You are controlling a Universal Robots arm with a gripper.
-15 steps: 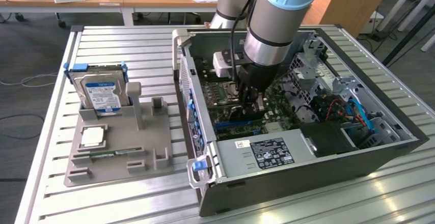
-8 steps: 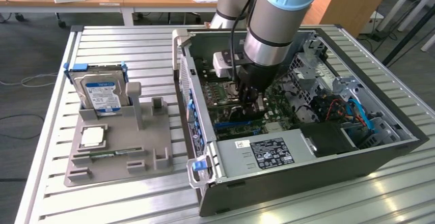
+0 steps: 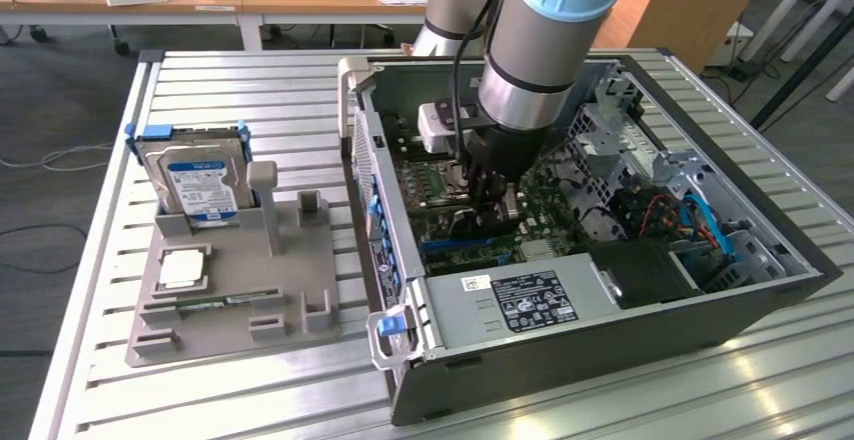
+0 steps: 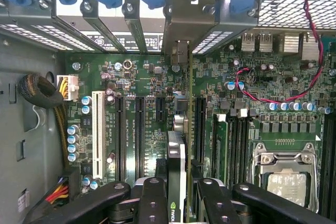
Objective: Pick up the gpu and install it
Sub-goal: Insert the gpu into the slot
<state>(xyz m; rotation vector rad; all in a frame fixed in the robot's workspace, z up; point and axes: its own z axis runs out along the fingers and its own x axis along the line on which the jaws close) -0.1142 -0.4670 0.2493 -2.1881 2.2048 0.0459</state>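
One arm reaches down into the open computer case [image 3: 747, 290] in the exterior view. Its gripper [image 3: 490, 200] sits low over the green motherboard [image 3: 434, 195], near the middle of the case. The gpu [image 3: 470, 222] shows as a dark thin thing just under the gripper, toward 6 o'clock from it. The silver hard drive [image 3: 200, 182] stands in the grey holder tray [image 3: 240, 295], far off at 9 o'clock from the gripper.

In the wrist view, the gripper [image 4: 181, 203] is partly closed, with its black fingers [image 4: 153, 203] pressing on both flat sides of the gpu [image 4: 177, 171]. So the gpu is held on its thin edge, between the fingers. Its long side runs from 6 o'clock up to 12 o'clock. That is the same way the long black card slots [image 4: 139, 129] run on the motherboard [image 4: 231, 93]. The gpu's far end points at the grey bracket [image 4: 181, 24] at 12 o'clock. I think the gpu hangs right over the gap between two slots, but I cannot tell if it touches one.
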